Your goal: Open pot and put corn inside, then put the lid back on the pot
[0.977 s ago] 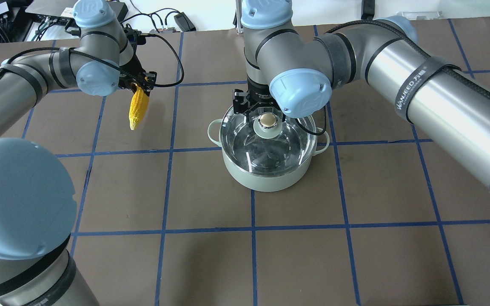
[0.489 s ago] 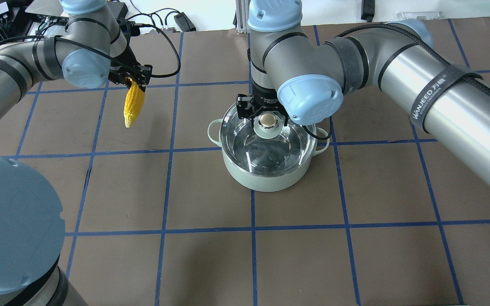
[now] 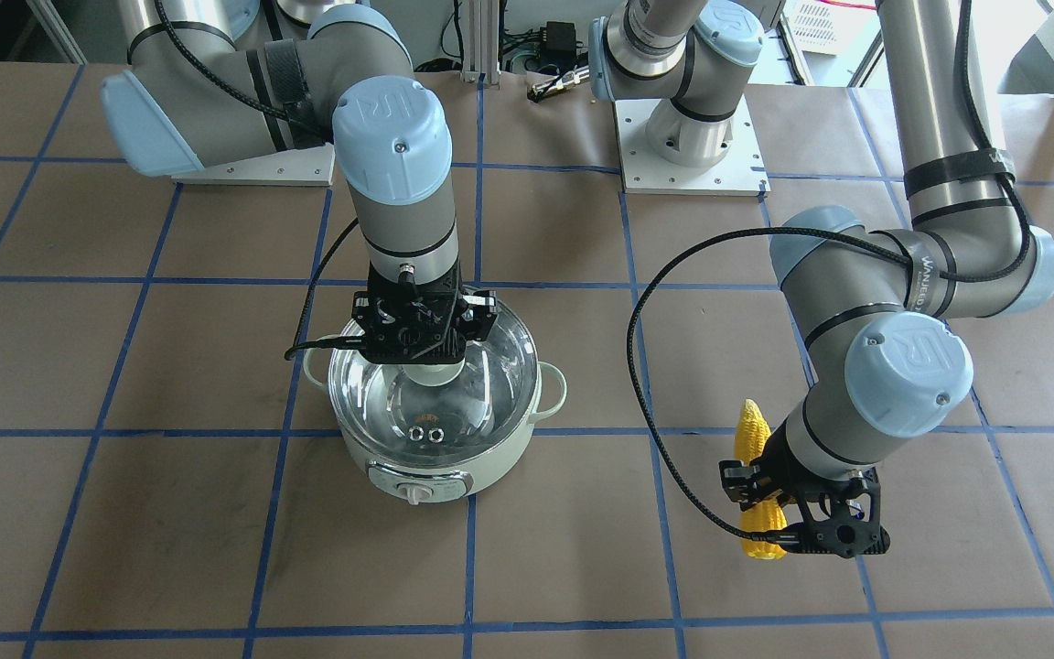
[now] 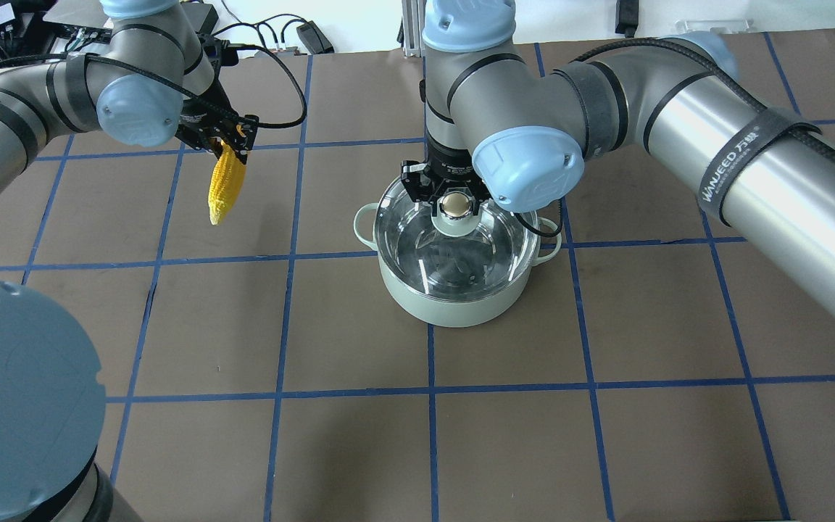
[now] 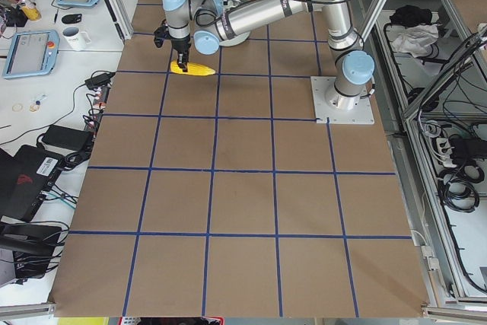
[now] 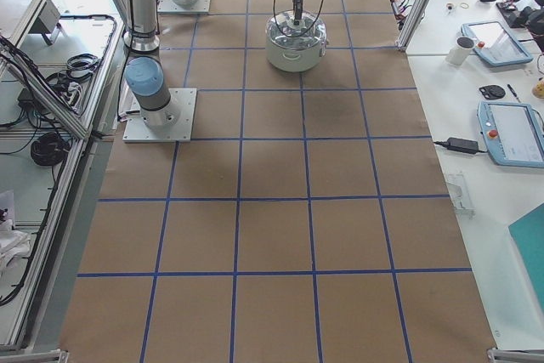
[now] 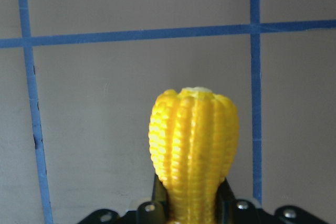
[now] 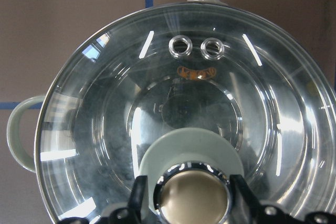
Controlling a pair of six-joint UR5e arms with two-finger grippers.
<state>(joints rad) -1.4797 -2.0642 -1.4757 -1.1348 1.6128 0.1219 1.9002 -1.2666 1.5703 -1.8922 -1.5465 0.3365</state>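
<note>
Right pincer (image 4: 454, 201) straddles knob (image 8: 193, 198) of lid (image 8: 131, 87), fingers (image 8: 138, 199) flanking it; whether clenched, cannot tell. Lid sits on pot (image 4: 454, 308), directly beneath pincer. Left pincer (image 4: 233, 139) clenched on corn (image 4: 227, 181), which juts beyond it over desk (image 4: 606, 435), well apart from pot. Advice: squeeze knob centrally, lift straight up, level. Right wrist view shows finger-knob fit; front-facing view hides knob under pincer.

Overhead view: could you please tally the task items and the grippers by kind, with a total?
pot: 1
glass lid: 1
ear of corn: 1
grippers: 2 (left gripper, right gripper)
Total: 5
</note>
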